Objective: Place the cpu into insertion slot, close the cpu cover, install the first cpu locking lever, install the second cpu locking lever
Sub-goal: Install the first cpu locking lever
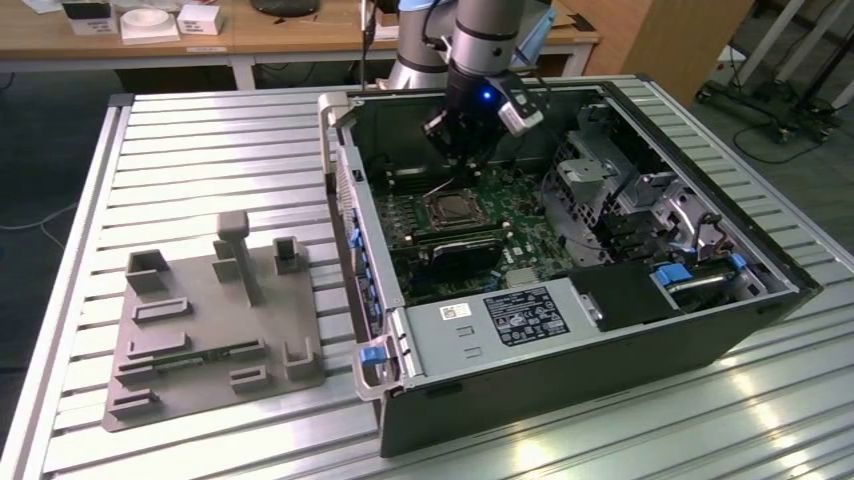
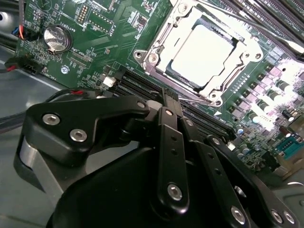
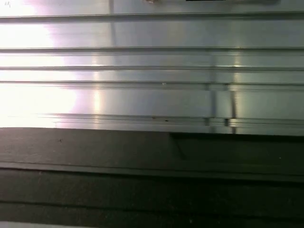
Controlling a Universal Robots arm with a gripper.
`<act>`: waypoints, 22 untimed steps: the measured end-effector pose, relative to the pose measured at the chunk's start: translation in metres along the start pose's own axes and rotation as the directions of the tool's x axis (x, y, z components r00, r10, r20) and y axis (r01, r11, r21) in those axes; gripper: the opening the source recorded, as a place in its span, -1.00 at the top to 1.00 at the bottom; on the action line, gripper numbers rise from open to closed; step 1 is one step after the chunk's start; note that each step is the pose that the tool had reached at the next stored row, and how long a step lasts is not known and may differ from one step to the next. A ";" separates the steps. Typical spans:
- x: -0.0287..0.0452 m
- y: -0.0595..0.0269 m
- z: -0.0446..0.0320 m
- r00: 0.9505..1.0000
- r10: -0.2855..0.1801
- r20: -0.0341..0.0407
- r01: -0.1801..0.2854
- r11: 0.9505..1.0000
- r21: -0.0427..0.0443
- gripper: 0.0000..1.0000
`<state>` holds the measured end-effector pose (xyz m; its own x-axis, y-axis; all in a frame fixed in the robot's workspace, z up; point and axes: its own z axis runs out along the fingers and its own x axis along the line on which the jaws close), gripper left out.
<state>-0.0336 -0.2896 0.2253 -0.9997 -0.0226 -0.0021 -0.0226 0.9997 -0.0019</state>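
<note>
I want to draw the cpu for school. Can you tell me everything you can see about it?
The cpu is a small, thin square chip with a flat, pale silver metal top that shines brightly under the light. It lies flat in the insertion slot on the green circuit board, inside the open computer case. The cpu cover, a silver metal frame, lies around its edges, leaving the top showing through its window. Nothing else touches its top.

Free room over insertion slot [image 2: 181,77] (case walls [image 1: 344,170] around)
</note>
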 end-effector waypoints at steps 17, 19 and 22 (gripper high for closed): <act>0.0000 -0.0011 0.0071 1.000 -0.003 0.000 0.003 1.000 0.000 0.80; -0.0002 -0.0006 0.0104 1.000 -0.003 0.000 0.003 1.000 0.000 0.80; -0.0012 -0.0001 0.0154 1.000 -0.003 0.000 0.003 1.000 0.000 0.80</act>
<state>-0.0324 -0.2897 0.2100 -0.9997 -0.0254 -0.0019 -0.0254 0.9997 -0.0018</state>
